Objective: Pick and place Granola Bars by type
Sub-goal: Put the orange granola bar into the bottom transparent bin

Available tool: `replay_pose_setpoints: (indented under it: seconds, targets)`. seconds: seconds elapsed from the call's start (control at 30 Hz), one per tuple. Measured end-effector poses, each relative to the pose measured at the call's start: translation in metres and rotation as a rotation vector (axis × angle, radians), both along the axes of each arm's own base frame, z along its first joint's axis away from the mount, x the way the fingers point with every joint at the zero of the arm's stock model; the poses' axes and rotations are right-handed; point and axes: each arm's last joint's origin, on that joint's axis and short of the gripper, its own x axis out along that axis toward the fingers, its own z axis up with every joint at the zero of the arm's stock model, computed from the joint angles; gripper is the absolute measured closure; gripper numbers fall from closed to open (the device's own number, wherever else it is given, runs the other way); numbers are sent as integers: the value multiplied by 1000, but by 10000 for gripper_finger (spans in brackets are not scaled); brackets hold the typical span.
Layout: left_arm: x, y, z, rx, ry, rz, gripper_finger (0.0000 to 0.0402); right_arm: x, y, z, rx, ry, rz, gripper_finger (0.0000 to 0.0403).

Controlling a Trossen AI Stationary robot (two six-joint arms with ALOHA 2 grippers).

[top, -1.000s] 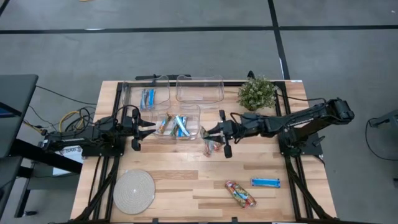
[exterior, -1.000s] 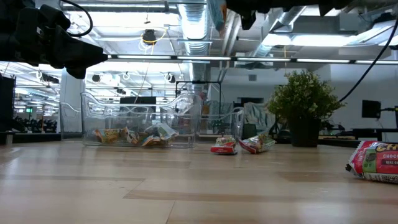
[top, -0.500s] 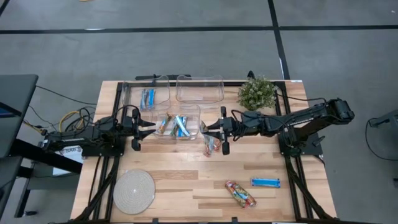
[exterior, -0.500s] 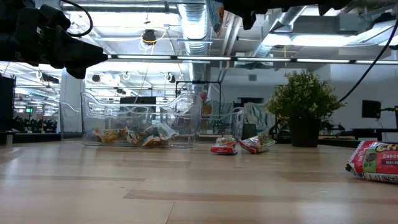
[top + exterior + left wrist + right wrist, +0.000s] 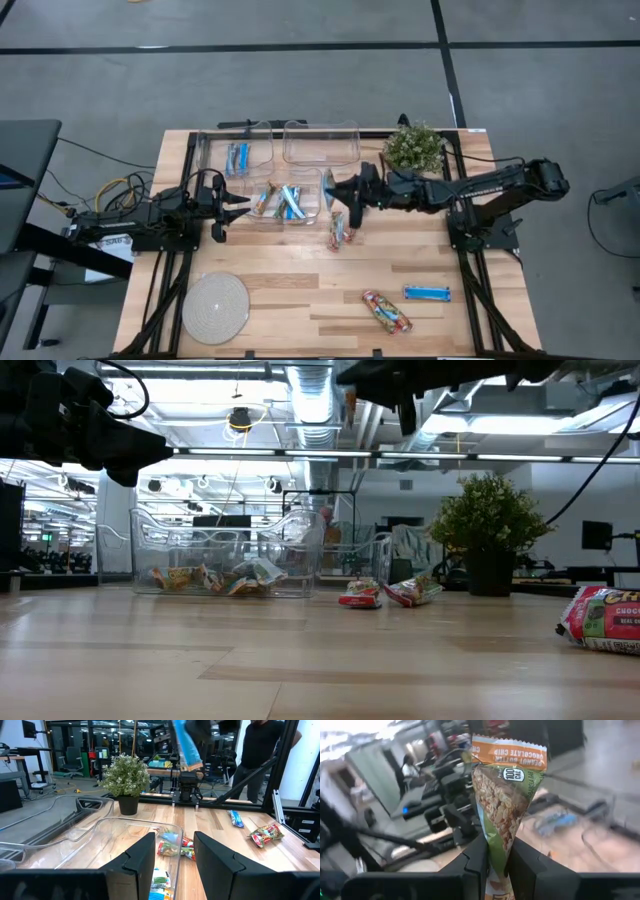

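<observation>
While our right gripper (image 5: pixel 496 857) pinches a green-and-orange granola bar (image 5: pixel 504 795), lifted beside the clear bins, the left gripper (image 5: pixel 222 204) waits with fingers apart.

We see three clear bins at the table's (image 5: pixel 300 290) far side — the near bin (image 5: pixel 312 178) holds a mix of blue and multicoloured bars, the far-left bin (image 5: pixel 258 133) a few blue ones, the far-right bin (image 5: pixel 320 143) looks bare. Loose on the light wood: two multicoloured bars (image 5: pixel 337 229) by the near bin, one more (image 5: pixel 386 311) and one blue bar (image 5: pixel 427 293) nearer the front, plus a round pale disc (image 5: pixel 215 306) and a potted plant (image 5: pixel 412 148). Behind lies a workshop, where a person in dark clothing (image 5: pixel 260 742) stands.
</observation>
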Motion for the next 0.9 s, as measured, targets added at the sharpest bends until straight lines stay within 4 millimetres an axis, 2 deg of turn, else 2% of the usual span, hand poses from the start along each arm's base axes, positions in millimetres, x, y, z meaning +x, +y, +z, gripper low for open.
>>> replay_pose_setpoints:
  seconds: [0.27, 0.5, 0.9]
  targets:
    - [0, 0, 0, 0, 0, -1, 274, 4, -17, 13, 435, -40, -96, 349]
    - [0, 0, 0, 0, 0, 0, 274, 6, -25, 21, 684, -34, -76, 349]
    - [0, 0, 0, 0, 0, 0, 274, 7, -27, 25, 766, -40, -85, 349]
